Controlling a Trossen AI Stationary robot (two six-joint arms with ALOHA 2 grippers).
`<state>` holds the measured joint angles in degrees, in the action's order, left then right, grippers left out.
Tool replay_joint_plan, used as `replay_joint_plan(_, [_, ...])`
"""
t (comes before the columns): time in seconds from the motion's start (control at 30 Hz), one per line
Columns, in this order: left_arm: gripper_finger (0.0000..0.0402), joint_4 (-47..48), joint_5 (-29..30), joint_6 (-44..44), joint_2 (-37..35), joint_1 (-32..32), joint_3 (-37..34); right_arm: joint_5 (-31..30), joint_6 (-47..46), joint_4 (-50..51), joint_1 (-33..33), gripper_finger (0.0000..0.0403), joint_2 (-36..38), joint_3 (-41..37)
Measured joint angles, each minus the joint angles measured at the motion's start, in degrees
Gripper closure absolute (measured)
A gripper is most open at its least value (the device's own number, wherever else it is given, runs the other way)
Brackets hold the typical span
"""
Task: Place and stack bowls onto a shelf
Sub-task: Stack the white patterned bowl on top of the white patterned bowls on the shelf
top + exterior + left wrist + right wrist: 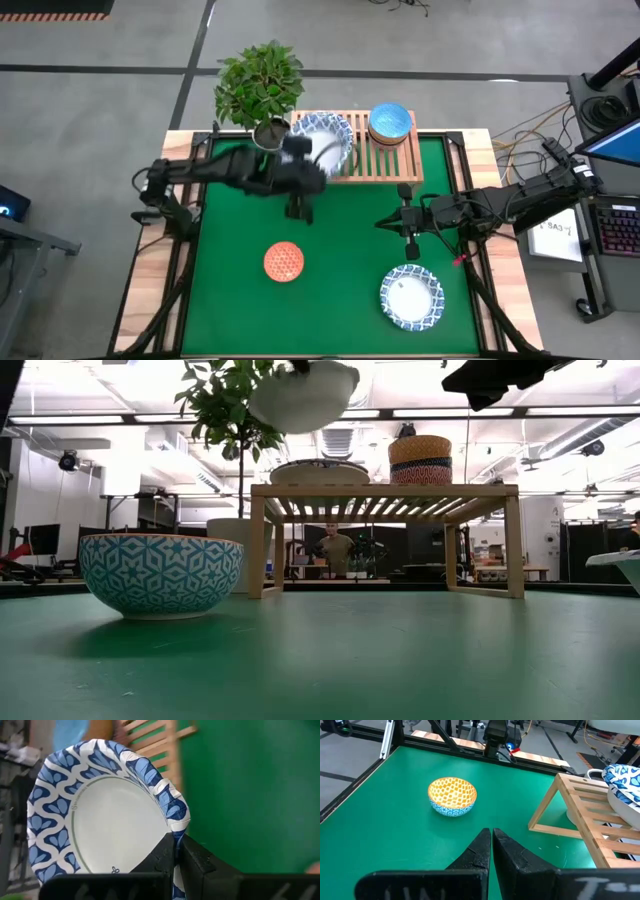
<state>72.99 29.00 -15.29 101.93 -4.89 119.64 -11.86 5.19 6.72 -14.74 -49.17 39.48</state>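
A: From overhead, the left gripper [298, 212] sits out over the green counter [340, 290], with a white blue-rimmed bowl [325, 140] up by its wrist, above the near edge of the shelf [385, 160]. A stack of small bowls [390, 122] stands on the shelf's other end.

B: And the right gripper [410, 245] hangs mid-counter, jaws pressed together, nothing in them. An orange-lined bowl [284, 262] lies between the two arms, nearer the left one. Another white bowl [411, 297] rests just past the right jaws, toward the counter's front.

A: At table height, the held bowl [303, 393] floats above the shelf [385, 490], clear of a wide bowl [318, 471] lying on the slats. The small stack [420, 460] sits alongside. The blue-patterned side of the orange-lined bowl [160, 574] fills the foreground.

B: Left wrist camera: jaws closed tight on the patterned rim of the white bowl [100, 810], which stands tilted on edge.

A: Right wrist camera: the fingers [475, 852] meet with no gap. The orange-lined bowl [452, 796] lies ahead of them, and the shelf [585, 815] off to one side.
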Motion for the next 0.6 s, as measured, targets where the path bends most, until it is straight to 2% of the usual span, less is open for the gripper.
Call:
replay_joint_plan(0.13, [0.0401, -5.2, -0.5, -4.2, 0.0, 6.7, -2.6, -0.1, 0.0, 0.3, 0.0, 0.0394, 0.0, 0.0])
replay_joint_plan(0.27, [0.0401, -9.5, -6.5, -6.7, 0.0, 11.7, -4.9, -0.1, 0.0, 0.3, 0.0, 0.0394, 0.0, 0.0])
replay_joint_plan(0.6, [0.0397, -14.1, -8.1, -7.0, 0.2, 16.4, -8.4, -0.2, 0.2, 0.3, 0.0, 0.0394, 0.0, 0.0])
